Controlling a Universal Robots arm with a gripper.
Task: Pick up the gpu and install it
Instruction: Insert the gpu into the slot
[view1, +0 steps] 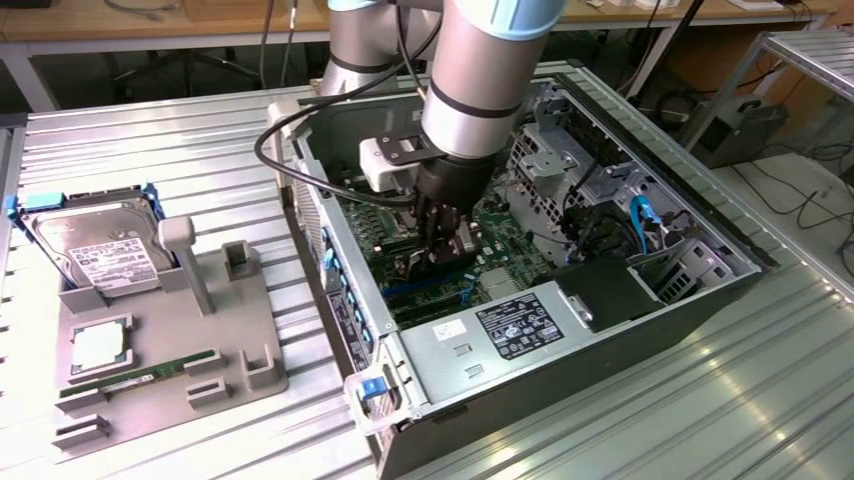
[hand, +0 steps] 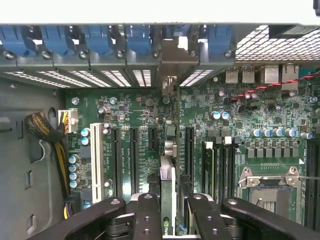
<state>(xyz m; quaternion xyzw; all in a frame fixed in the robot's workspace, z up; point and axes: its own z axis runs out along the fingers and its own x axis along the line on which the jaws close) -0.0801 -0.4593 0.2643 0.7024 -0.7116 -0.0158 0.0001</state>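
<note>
ribbed metal tabletop (view1: 174, 140) carries everything you are working with: an open computer case (view1: 694, 230) lying on its side towards the exterior view's right, and a grey fixture tray (view1: 254, 360) at the exterior view's left. on that tray you can see a silver hard drive (view1: 100, 255) with a white label at the far end, a square processor (view1: 100, 345) nearer, and a thin green memory stick (view1: 140, 375) lying along the near edge.

your arm (view1: 487, 60) reaches down into the case, and the gripper (view1: 441, 255) sits low over the green motherboard (view1: 501, 215), just on the far side of the power supply (view1: 521, 330) with its label.

from the wrist view, the gripper (hand: 169, 212) has its black fingers (hand: 146, 215) clenched on the gpu (hand: 168, 185), which you see edge-on, standing upright between them. the card runs out ahead towards the rear wall of the case, where its silver bracket (hand: 172, 57) stands among the perforated slot covers (hand: 112, 77) and blue clips (hand: 95, 40). the card's lower edge lies in line with the black expansion slots (hand: 134, 155) on the board; you cannot tell whether it is fully seated. the empty processor socket (hand: 272, 187) lies to one side.
</note>
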